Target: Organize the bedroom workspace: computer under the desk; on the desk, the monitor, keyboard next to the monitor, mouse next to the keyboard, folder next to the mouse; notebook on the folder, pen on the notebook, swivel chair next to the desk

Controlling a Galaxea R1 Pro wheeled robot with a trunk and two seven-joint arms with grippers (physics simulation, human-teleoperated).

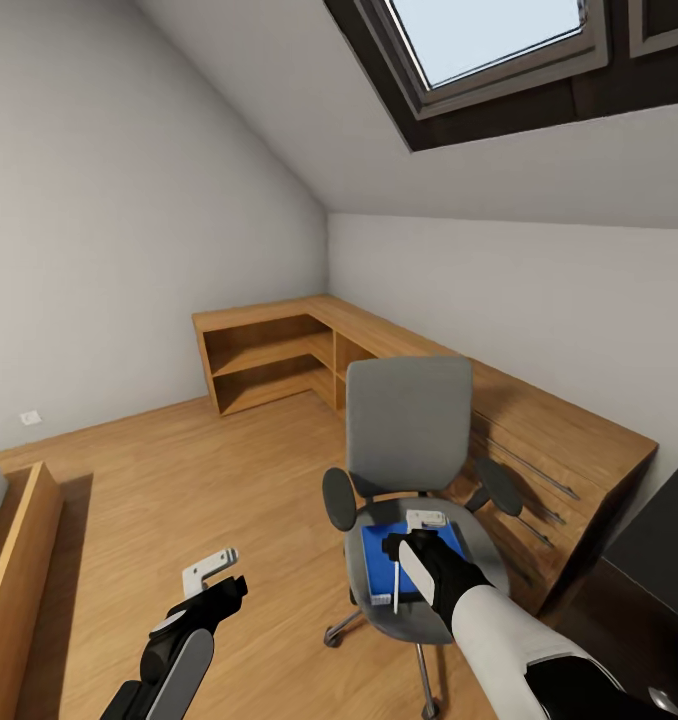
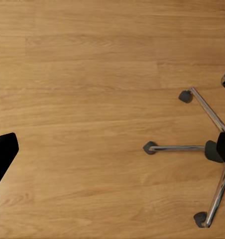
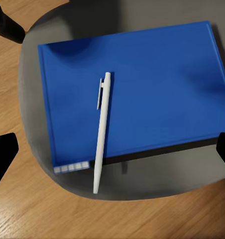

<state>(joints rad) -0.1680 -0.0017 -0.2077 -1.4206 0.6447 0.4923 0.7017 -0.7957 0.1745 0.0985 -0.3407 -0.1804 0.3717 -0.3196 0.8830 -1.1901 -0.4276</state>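
- On the grey seat of the swivel chair (image 1: 409,440) lies the blue folder (image 3: 137,94), flat, with a white pen (image 3: 101,130) resting lengthwise across it, its lower end overhanging the folder's near edge onto the seat.
- Your right gripper (image 1: 419,535) hovers directly above the folder, jaws spread wide and holding nothing; that looks like a line-up to lift the pen, since it has to come off before the folder can move cleanly.
- Your left gripper (image 1: 214,570) hangs low over the bare wooden floor (image 2: 92,99) beside the chair's chrome base (image 2: 207,149), out of the way. It grips nothing, though you cannot tell how far it is parted.
- Beyond the chair runs the low wooden shelf unit (image 1: 279,350); the black desk (image 1: 659,550) edges in at your right, so the carry should be short.
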